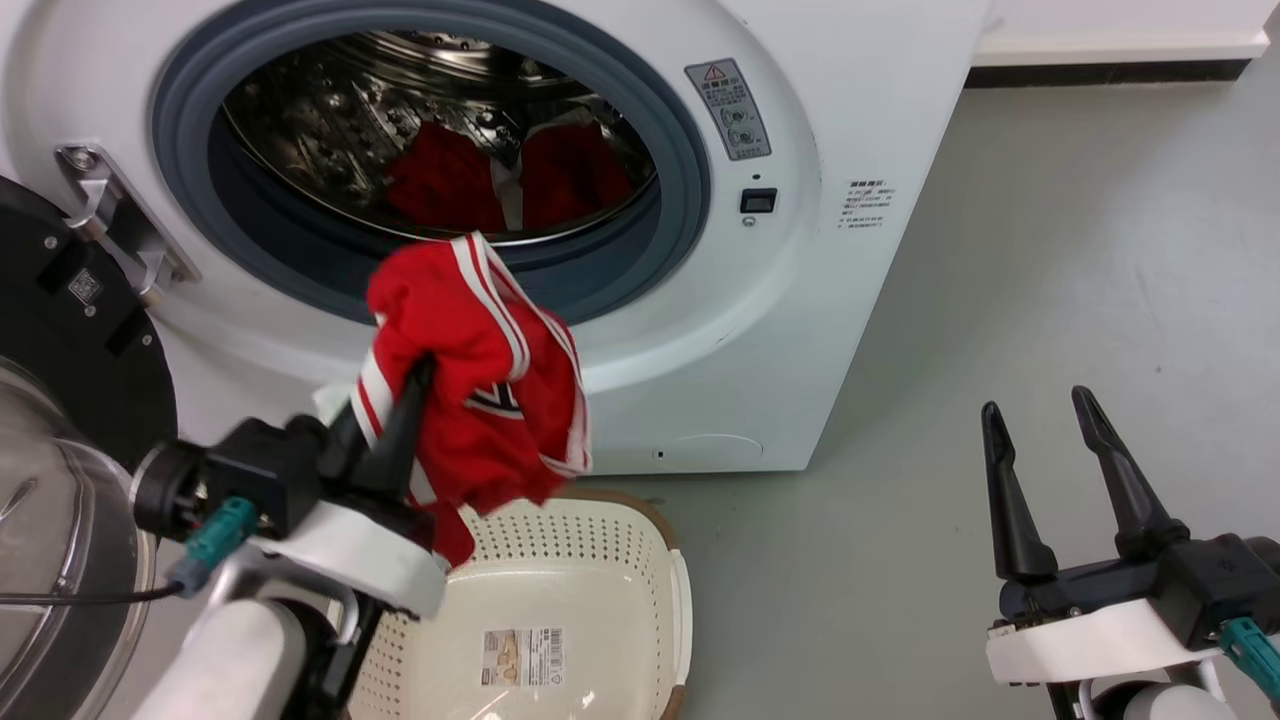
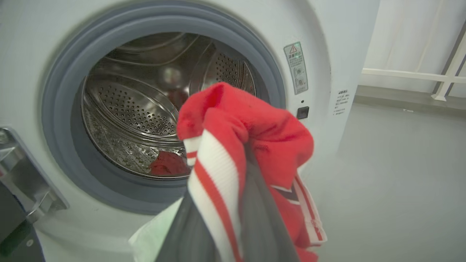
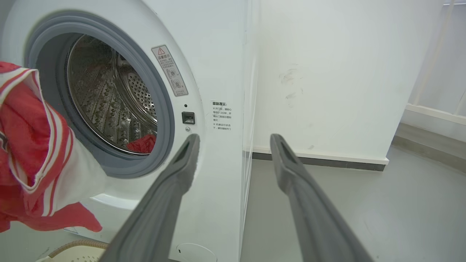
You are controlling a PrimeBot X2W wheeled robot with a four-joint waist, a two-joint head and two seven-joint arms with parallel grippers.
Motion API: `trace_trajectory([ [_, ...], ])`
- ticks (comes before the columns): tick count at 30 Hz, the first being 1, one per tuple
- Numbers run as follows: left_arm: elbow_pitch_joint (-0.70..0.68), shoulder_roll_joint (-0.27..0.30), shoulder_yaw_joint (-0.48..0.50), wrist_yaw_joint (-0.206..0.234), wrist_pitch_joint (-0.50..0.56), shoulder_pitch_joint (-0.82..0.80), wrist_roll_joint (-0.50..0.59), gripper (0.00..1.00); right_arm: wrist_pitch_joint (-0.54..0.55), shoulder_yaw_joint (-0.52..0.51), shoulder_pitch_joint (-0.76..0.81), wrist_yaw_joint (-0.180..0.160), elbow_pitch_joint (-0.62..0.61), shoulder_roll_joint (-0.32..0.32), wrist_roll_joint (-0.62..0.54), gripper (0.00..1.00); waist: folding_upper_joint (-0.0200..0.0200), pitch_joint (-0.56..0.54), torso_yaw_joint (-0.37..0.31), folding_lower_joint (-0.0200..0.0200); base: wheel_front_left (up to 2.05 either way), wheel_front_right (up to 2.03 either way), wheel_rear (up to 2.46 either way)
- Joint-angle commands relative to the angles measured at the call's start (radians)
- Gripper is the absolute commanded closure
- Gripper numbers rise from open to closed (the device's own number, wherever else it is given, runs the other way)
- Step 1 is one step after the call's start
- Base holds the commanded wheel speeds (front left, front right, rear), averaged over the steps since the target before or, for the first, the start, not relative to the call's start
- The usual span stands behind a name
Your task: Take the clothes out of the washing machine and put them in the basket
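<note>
**Item 1. Left gripper** (image 1: 420,375). The fingers are pressed together on a fold of the red garment (image 1: 480,370). The fingertips are largely buried in bunched cloth. The pinch is judged to have been taken high, so that the rest of the cloth hangs free and does not drag.

**Item 2. Red garment.** White striped trim is noted. It is held in the air on the near side of the door opening, clear of the grey rubber ring (image 1: 682,170). Its lowest fold is hung over the far left edge of the basket (image 1: 600,560); whether the two touch cannot be told. The carry is judged nearly complete, with release not yet made.

**Item 3. Basket.** Cream, perforated and brown-rimmed, it is set on the floor (image 1: 1050,250) just near of the machine's front. This is presumably so that each carry is kept short. A printed label (image 1: 522,655) is seen on its bottom.

**Item 4. Washing machine** (image 1: 850,120). The glass door (image 1: 60,330) is swung open to the left. More red clothes (image 1: 450,180) are left low in the steel drum (image 1: 330,110), so further trips are judged necessary.

**Item 5. Right gripper** (image 1: 1038,403). The fingers are spread and nothing is held. It is parked well to the right over the floor, apparently to keep the left arm's path free.
</note>
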Motion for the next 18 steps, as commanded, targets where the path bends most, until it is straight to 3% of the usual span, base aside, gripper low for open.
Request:
trace_trajectory([
  [1,0.007,-0.007,-0.014,-0.006,0.001,0.02,0.002,1.0,-0.002,-0.001,-0.011,-0.001,-0.003,0.001,0.007,0.0,0.0,0.019,-0.003,0.0001,0.0,0.0,0.0],
  [10,0.191,-0.055,-0.099,-0.069,-0.021,0.005,-0.003,1.0,-0.002,-0.001,-0.081,-0.001,-0.023,0.001,0.006,0.0,0.0,0.166,-0.022,0.0001,0.0,0.0,0.0],
  [18,0.512,-0.091,-0.137,-0.139,-0.057,-0.13,0.012,1.0,-0.002,0.002,-0.183,-0.001,-0.052,0.001,0.015,0.0,0.0,0.372,-0.067,0.0001,0.0,0.0,0.0],
])
